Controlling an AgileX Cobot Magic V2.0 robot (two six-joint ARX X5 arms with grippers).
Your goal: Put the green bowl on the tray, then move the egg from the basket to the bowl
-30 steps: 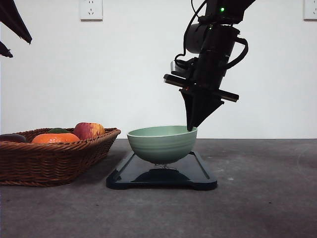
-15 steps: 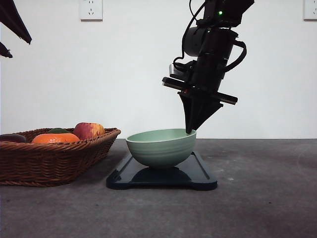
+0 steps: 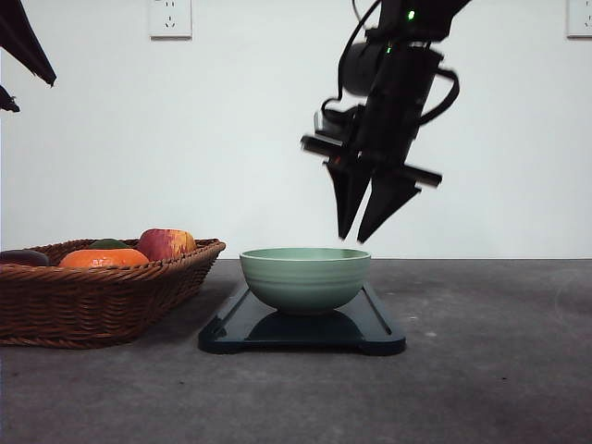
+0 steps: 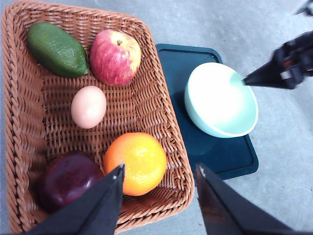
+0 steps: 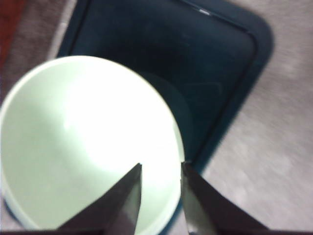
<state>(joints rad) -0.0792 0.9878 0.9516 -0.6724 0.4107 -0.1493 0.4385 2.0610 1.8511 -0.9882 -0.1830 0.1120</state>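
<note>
The green bowl point(image 3: 305, 277) stands upright and level on the tray point(image 3: 375, 335). Just above its right rim my right gripper point(image 3: 352, 238) hangs open with nothing in it. In the right wrist view its fingertips point(image 5: 131, 188) straddle the rim of the bowl point(image 5: 83, 142) from above, with the tray point(image 5: 205, 63) behind. The egg point(image 4: 88, 106) lies in the middle of the basket point(image 4: 161, 122). My left gripper point(image 4: 160, 169) is open and empty, high above the basket's near edge. From there the bowl point(image 4: 221, 100) and tray point(image 4: 230, 154) show beside the basket.
Around the egg lie a red apple point(image 4: 115, 57), a green avocado point(image 4: 56, 49), an orange point(image 4: 134, 163) and a dark purple fruit point(image 4: 66, 178). The basket point(image 3: 102, 291) stands left of the tray, nearly touching it. Grey table lies to the tray's right.
The bowl was tilted with my right gripper shut on its rim. It now rests flat on the tray, and the gripper has opened and risen slightly.
</note>
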